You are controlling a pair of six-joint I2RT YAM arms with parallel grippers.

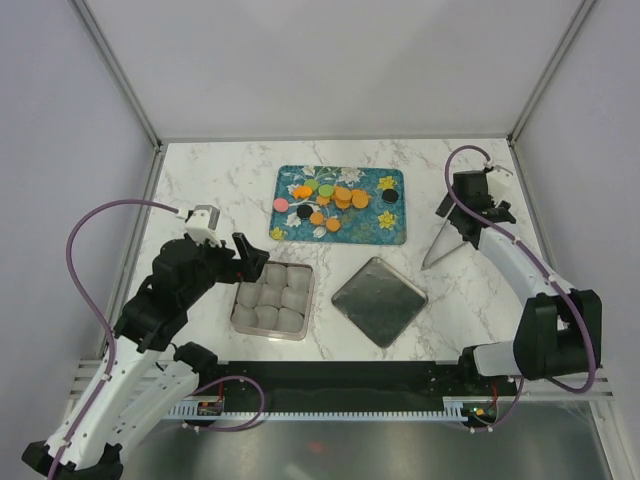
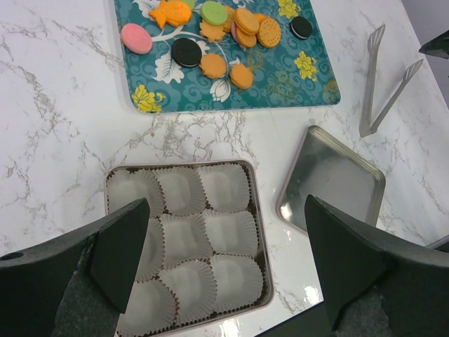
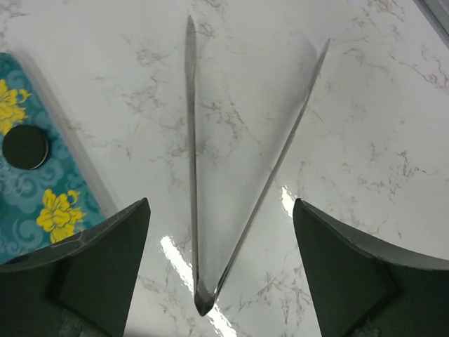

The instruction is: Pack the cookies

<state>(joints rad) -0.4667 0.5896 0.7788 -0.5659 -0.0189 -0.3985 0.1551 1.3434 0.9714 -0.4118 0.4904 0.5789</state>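
the cookies point(image 1: 335, 198) lie heaped on a teal flowered tray point(image 2: 280, 77) at the marble table's point(image 2: 56, 105) far middle. nearer sit a square tin point(image 2: 259, 232) of white paper cups point(image 2: 186, 239), with its lid point(image 2: 330, 179) beside it. metal tongs point(image 3: 191, 140) lie right of the tray. the left gripper point(image 2: 224, 260) hangs spread wide over the tin. the right gripper point(image 3: 219, 232) is spread wide above the tongs' open end, jaws clear on both sides.

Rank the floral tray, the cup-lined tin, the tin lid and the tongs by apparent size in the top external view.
1. floral tray: clearly the largest.
2. cup-lined tin and tin lid: close. The tin looks slightly bigger, but the lid lies turned, so I won't rank them.
3. tongs: smallest.
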